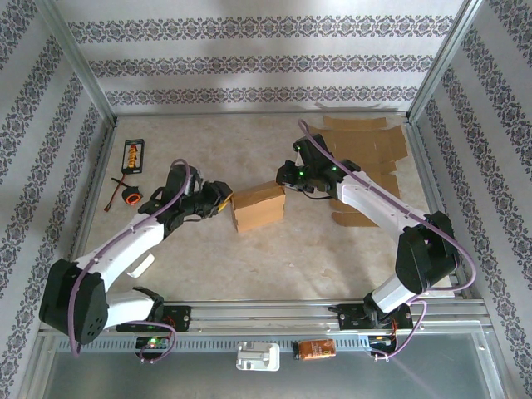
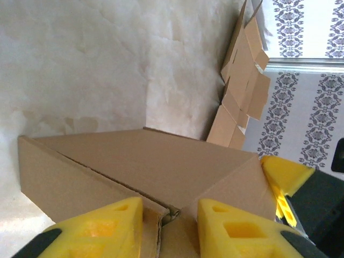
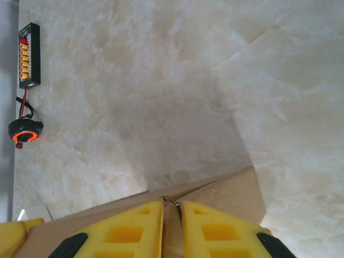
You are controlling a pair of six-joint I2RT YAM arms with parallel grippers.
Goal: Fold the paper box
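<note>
Clamps the paper box [image 1: 259,208] flap tight in the right claw [image 3: 172,205], bracing it on the worktop [image 1: 291,258]; straddles the opposite corner seam with the left claw [image 2: 171,208] apart, likely to press that fold.

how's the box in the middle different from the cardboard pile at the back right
The box stands up as a folded shape; the cardboard pile lies flat and unfolded. The box sits mid-table with the right tool pinching its edge; the cardboard pile lies off by the right wall with no tool on it. Both are plain brown cardboard.
</note>
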